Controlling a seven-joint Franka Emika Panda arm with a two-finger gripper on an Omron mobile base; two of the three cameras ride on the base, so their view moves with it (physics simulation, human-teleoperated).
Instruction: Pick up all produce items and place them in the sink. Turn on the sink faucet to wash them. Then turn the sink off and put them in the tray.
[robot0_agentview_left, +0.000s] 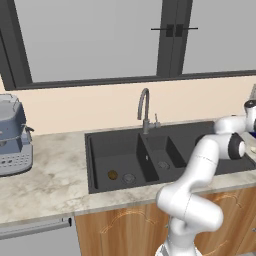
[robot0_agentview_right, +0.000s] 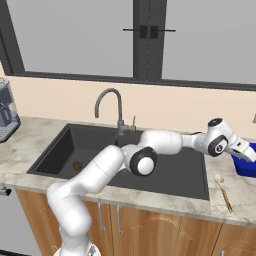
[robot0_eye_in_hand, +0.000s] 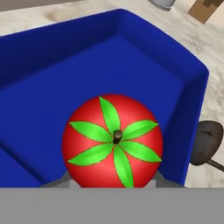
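Beside the blue tray (robot0_eye_in_hand: 192, 65), a dark spoon (robot0_eye_in_hand: 205, 142).

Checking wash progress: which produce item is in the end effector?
The red tomato, gripped over the blue tray. The brown one lies in the sink by the drain.
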